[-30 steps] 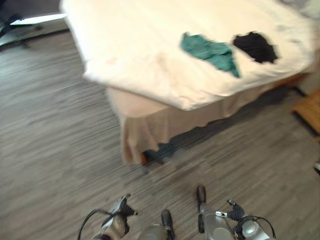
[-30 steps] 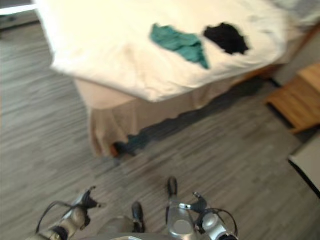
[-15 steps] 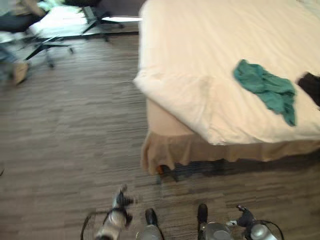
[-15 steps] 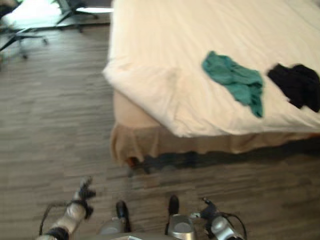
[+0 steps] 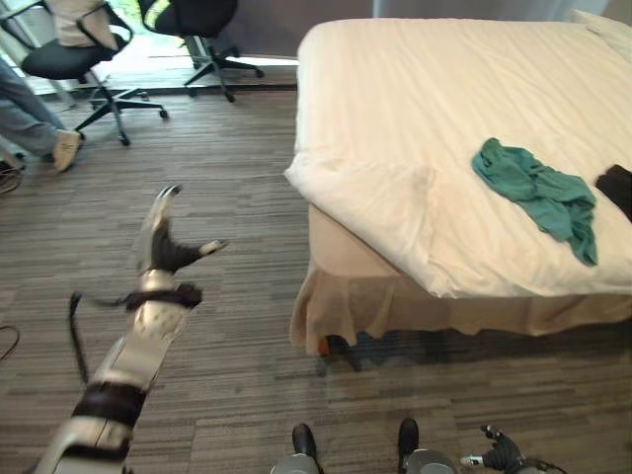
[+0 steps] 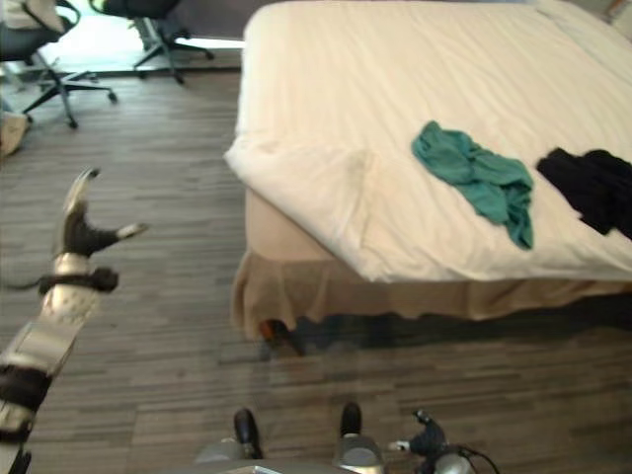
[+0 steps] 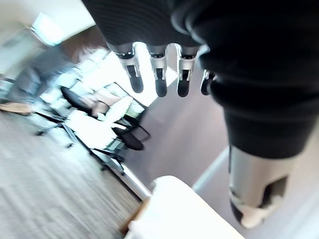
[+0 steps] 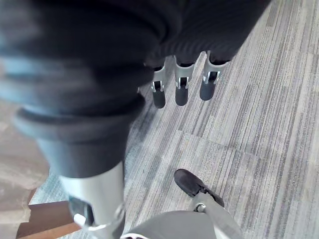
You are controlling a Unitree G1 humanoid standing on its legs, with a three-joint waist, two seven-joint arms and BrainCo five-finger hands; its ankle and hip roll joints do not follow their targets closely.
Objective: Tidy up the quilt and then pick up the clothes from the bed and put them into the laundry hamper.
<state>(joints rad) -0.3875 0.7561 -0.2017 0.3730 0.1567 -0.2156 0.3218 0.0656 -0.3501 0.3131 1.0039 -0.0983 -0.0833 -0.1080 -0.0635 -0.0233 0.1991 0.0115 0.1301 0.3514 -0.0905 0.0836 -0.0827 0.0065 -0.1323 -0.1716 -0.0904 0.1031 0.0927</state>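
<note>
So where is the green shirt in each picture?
Left eye view: the green shirt lies on the bed, at the right, near the edge.
Right eye view: the same shirt lies right of the middle, with the black clothes beside it.
Left wrist view: a corner of the bed, not the shirt.
Right wrist view: floor, not the shirt.
Shared landmark: the bed's near corner.
</note>
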